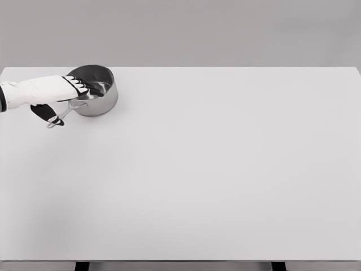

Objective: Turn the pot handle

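Pot: steel, upright, far left on the white worktop.
Handle: runs from the pot's near-left side, pointing near-left, bare metal loop at its end.
Left robot hand: comes in from the left edge, lies over the pot's left rim, dark fingers reaching into the opening, above the handle.
Fingers: spread or curled, cannot tell.
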### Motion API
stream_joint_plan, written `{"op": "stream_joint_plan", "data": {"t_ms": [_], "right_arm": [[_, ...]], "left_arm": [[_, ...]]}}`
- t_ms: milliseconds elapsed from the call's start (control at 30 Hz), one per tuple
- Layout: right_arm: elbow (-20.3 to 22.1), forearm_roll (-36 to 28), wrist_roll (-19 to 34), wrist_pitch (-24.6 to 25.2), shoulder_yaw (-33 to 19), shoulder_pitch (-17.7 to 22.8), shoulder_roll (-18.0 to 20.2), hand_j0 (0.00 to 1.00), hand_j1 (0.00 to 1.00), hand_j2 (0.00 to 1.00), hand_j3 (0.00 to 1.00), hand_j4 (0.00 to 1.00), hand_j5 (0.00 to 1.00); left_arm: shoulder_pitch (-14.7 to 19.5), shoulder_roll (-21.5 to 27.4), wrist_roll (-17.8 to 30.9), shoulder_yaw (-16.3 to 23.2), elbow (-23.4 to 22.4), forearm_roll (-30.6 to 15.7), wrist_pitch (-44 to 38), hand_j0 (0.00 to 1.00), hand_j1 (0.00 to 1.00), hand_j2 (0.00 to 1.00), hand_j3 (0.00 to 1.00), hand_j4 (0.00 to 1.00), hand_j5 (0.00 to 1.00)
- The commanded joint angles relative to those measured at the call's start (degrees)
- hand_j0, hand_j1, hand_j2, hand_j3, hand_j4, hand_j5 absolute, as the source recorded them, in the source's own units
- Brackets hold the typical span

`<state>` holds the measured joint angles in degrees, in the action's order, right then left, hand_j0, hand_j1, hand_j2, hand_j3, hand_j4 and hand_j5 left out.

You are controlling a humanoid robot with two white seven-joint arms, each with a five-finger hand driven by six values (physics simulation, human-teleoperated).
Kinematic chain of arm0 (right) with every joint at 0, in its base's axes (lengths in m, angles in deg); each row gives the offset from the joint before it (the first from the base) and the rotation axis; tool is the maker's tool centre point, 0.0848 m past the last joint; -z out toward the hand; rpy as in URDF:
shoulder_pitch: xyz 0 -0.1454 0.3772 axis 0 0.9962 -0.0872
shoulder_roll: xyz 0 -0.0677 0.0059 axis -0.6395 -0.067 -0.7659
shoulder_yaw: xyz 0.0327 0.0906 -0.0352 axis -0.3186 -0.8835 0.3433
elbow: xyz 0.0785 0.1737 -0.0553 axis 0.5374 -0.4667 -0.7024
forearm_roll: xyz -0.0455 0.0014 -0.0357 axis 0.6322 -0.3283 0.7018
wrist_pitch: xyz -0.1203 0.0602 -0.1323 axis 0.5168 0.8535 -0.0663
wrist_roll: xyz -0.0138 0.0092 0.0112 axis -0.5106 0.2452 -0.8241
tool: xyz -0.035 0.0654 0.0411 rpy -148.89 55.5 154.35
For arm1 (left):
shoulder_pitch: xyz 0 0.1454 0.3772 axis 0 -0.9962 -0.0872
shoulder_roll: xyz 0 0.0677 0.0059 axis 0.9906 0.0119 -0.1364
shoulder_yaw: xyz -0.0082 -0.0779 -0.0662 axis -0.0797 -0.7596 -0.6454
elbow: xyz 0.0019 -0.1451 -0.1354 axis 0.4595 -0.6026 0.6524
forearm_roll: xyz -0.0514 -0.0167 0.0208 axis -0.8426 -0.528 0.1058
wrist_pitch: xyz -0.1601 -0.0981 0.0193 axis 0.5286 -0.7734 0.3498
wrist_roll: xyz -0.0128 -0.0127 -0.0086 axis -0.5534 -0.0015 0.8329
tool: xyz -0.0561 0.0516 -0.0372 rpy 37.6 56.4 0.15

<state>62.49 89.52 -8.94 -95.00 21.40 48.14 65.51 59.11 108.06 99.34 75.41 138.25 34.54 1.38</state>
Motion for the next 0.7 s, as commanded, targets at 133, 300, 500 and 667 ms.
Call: {"op": "stream_joint_plan", "data": {"t_ms": [133, 300, 500, 667], "right_arm": [[0.0, 0.0, 0.0, 0.0, 0.0, 0.0, 0.0, 1.00, 1.00, 1.00, 1.00, 1.00, 1.00], [0.0, 0.0, 0.0, 0.0, 0.0, 0.0, 0.0, 1.00, 1.00, 1.00, 1.00, 1.00, 1.00], [0.0, 0.0, 0.0, 0.0, 0.0, 0.0, 0.0, 1.00, 1.00, 1.00, 1.00, 1.00, 1.00], [0.0, 0.0, 0.0, 0.0, 0.0, 0.0, 0.0, 1.00, 1.00, 1.00, 1.00, 1.00, 1.00]], "left_arm": [[0.0, 0.1, 0.0, -1.0, -1.5, 0.6, -0.1, 1.00, 1.00, 1.00, 1.00, 1.00, 1.00], [-0.1, 0.1, 0.0, -1.1, -2.4, 0.7, -0.1, 1.00, 1.00, 1.00, 1.00, 1.00, 1.00], [-0.1, 0.2, 0.0, -1.8, -2.8, 0.7, -0.1, 1.00, 1.00, 1.00, 1.00, 1.00, 1.00], [-0.1, 0.2, 0.0, -1.9, -3.6, 0.7, -0.1, 1.00, 1.00, 1.00, 1.00, 1.00, 1.00]]}}
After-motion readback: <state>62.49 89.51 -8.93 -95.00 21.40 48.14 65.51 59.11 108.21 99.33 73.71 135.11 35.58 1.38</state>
